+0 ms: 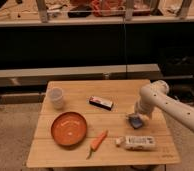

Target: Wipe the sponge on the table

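Observation:
The small blue sponge (135, 121) lies on the right side of the light wooden slatted table (80, 150). My gripper (138, 116) comes down onto the sponge from the white arm that enters from the right, and it sits right on top of the sponge. The arm's wrist hides the fingers where they meet the sponge.
On the table are an orange plate (69, 128), a carrot (98, 141), a white tube-shaped package (138, 143), a black-and-white flat bar (101, 103) and a clear cup (55, 97). A long grey shelf (65, 75) runs behind the table.

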### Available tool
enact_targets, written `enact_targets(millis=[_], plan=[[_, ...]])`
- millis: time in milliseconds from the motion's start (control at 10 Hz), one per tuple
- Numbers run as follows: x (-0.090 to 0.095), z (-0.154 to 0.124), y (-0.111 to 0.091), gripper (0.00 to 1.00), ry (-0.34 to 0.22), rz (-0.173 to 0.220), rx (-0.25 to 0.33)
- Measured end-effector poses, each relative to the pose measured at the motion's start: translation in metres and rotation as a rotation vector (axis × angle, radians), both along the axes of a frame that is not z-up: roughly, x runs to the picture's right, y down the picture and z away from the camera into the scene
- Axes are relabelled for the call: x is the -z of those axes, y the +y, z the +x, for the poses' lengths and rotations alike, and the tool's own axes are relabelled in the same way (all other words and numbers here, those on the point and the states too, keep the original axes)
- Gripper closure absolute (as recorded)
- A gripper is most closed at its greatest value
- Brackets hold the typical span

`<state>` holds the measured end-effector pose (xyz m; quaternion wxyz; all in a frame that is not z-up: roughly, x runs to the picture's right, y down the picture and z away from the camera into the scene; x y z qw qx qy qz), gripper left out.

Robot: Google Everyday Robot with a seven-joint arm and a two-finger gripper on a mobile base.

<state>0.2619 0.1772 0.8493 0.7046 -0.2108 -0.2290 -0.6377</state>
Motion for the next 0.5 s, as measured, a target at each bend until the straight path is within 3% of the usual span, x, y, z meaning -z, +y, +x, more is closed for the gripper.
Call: enact_targets(millis=[500], plan=[[-0.0073,0.0098,0.0111,0.2,-0.023,-0.037,0.009]])
